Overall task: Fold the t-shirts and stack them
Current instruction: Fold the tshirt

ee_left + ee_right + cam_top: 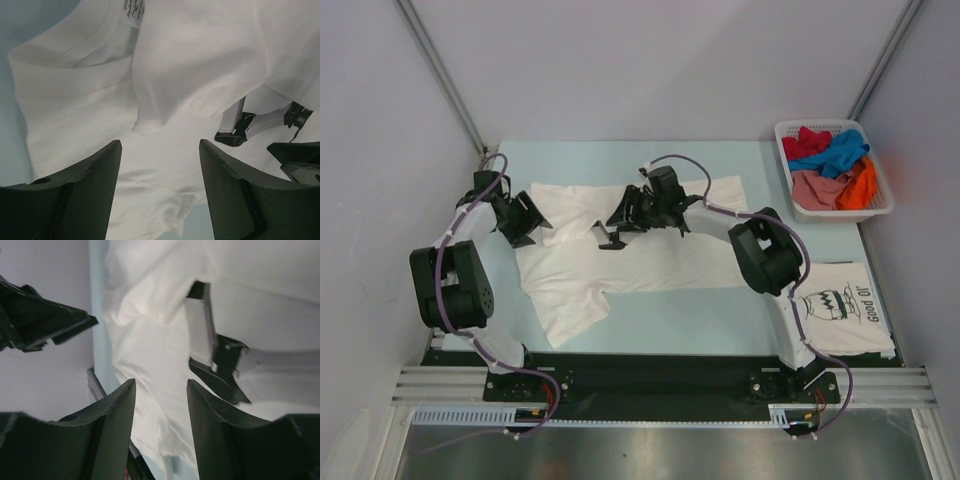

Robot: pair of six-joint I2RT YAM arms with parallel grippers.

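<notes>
Beneath left claw [160, 145] and right claw [161, 385], rumpled white t-shirt [650, 262]

Bare table [720, 315] lies between white shirt [650, 265] and printed shirt [850, 322].

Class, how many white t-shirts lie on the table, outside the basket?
2. The plain white t-shirt is spread out across the middle; the printed t-shirt lies folded at the near right corner. Another could be hidden beneath that folded one.
</notes>
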